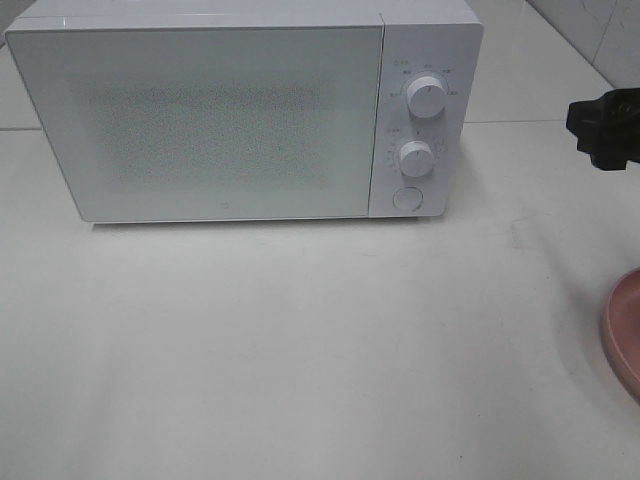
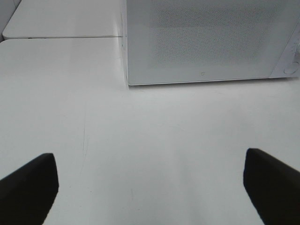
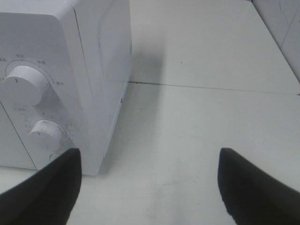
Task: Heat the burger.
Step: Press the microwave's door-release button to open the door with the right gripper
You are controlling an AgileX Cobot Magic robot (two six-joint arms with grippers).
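My left pincer (image 2: pixel 150 185) hangs spread wide and empty over the white table (image 2: pixel 140 131), facing the shut door of a white microwave (image 2: pixel 206 42). My right pincer (image 3: pixel 150 187) is likewise released, holding nothing, near the microwave's right side and its two dials (image 3: pixel 23 84). A pink plate (image 1: pixel 625 335) shows at the table's right edge; the burger appears in none of my views, so I cannot tell where it is.
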